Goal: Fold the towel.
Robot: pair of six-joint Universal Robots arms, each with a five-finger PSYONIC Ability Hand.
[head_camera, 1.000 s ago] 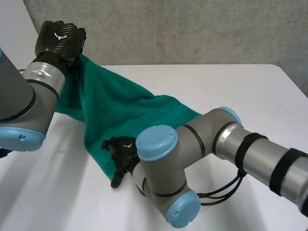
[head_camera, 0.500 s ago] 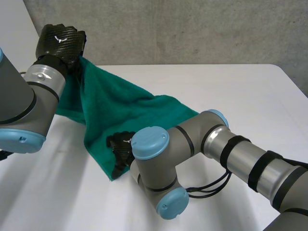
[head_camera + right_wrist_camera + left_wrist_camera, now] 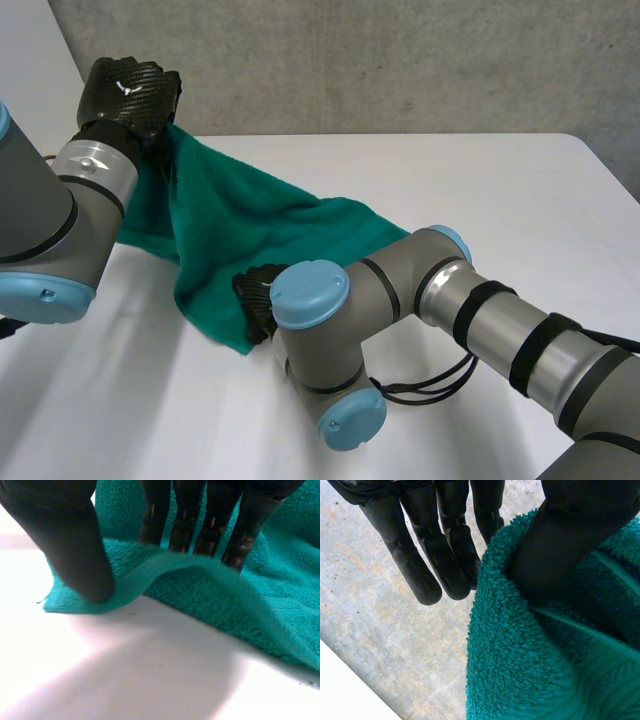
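Teal looped-pile towel, corner tight between thumb and fingers of left hand, right hand still closing on its edge

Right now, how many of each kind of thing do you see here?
green towel: 1
black robot hands: 2, the left hand pinching the towel and the right hand still closing on it
white table: 1
Total: 4

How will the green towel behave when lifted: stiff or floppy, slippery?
Probably floppy: the towel sags from the raised left hand down to the table. Likely not slippery: its looped pile bunches where the right hand is closing on its edge.
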